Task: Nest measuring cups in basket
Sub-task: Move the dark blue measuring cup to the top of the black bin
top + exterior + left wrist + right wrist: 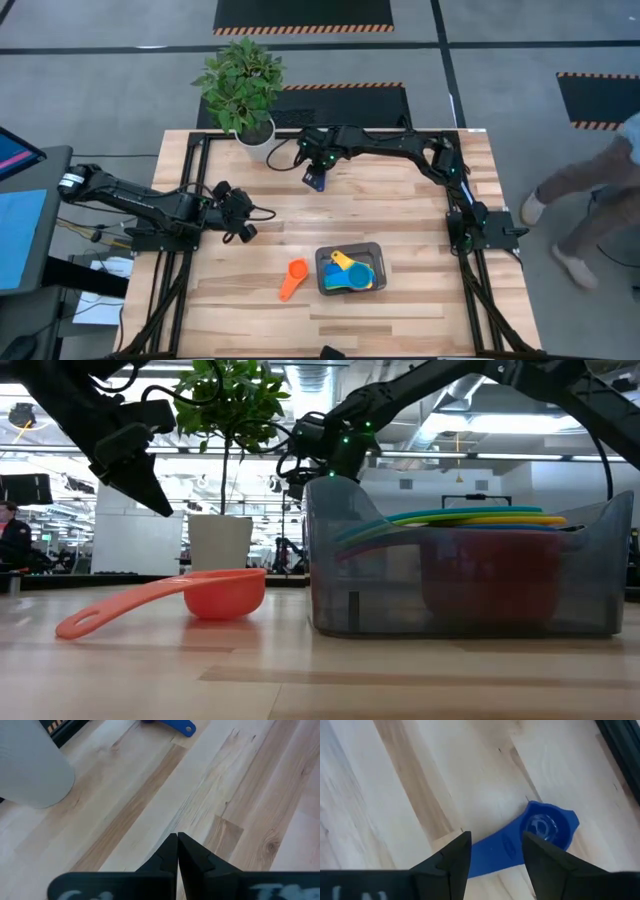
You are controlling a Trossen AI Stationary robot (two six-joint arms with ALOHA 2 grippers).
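Orange cup (294,279) lay on the counter (400,200) just left of the basket (350,269), near the front edge — long axis diagonal, handle toward the front-left, bowl toward the basket. In the low view it sat bowl-up, handle end touching the wood.

Basket was dark grey, long side running left-right. Inside it a stack of nested cups: light blue cup on top, yellow cup under it, handle toward the back-left. Low view showed green and yellow rims layered over a red bowl (490,575) through the basket wall; couldn't separate the rest of the stack.

Left gripper (244,212) hovered mid-left of the counter, arm reaching in from the left edge, fingers (170,852) pressed together, holding nothing.

Dark blue cup (520,840) lay on the wood near the back of the counter, beside the white plant pot (255,138) — handle running diagonally from the bowl, passing between the right fingers in the wrist view. Right gripper (316,170) was over it, arm stretched across the back from the right side, fingers (451,855) part open, straddling the handle, not clamped.
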